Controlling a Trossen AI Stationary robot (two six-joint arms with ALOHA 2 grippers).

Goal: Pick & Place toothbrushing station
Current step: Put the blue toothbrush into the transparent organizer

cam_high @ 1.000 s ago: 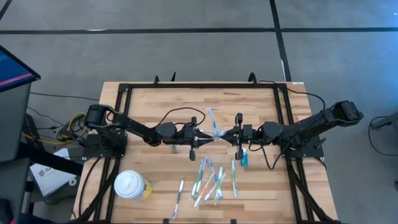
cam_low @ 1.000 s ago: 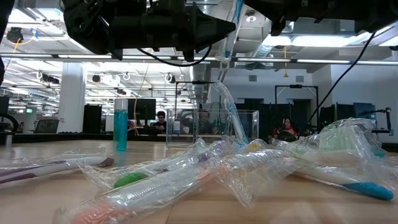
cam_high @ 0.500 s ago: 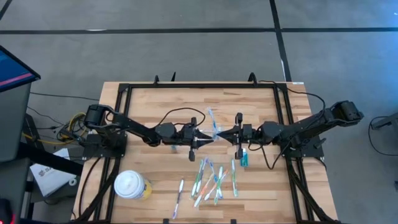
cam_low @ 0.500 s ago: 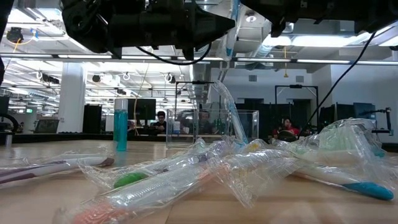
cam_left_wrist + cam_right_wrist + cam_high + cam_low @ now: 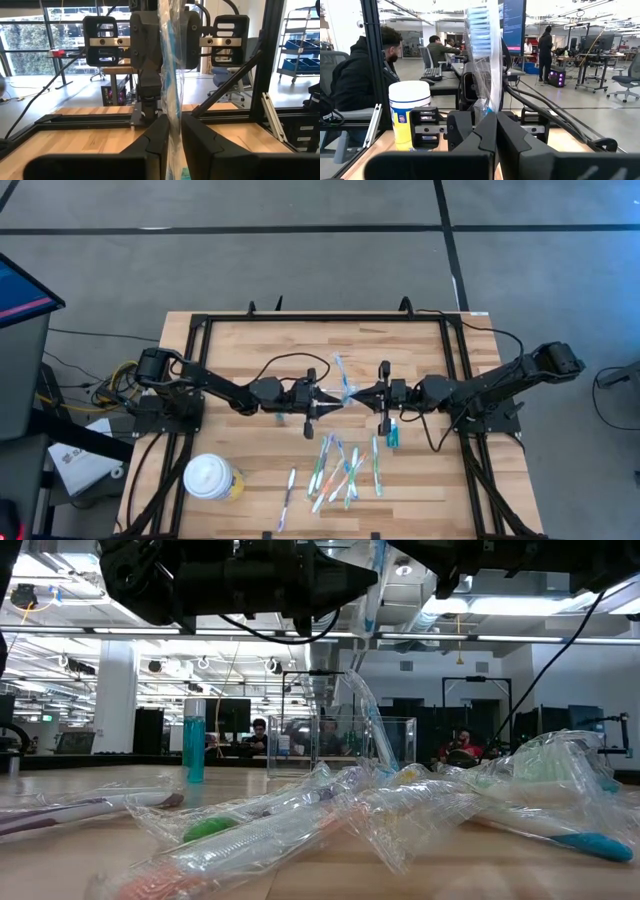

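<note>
Over the table's middle, a toothbrush in a clear wrapper [image 5: 345, 383] stands upright between my two grippers. My left gripper [image 5: 331, 397] comes level from the left, and my right gripper [image 5: 361, 394] comes level from the right. Each is shut on the toothbrush. Its bristle head [image 5: 477, 25] is at the top. The toothbrushing station [image 5: 340, 745], a clear holder, stands on the table beyond a heap of wrapped toothbrushes. I cannot make it out in the high view. My left gripper pinches the wrapped toothbrush's shaft [image 5: 173, 127] between its two fingers. They come level from the table's left and lie across the shaft. The toothbrush stands upright, clear of the table. My right gripper pinches the wrapper [image 5: 487, 107] below the bristle head between its two fingers. They come level from the table's right and lie across the upright toothbrush.
Several wrapped toothbrushes [image 5: 335, 470] lie heaped near the front edge. A yellow cup with a white lid [image 5: 210, 477] stands at the near left. A teal tube [image 5: 392, 435] stands upright under my right arm. A black frame [image 5: 330, 317] rims the table. People sit in the room behind.
</note>
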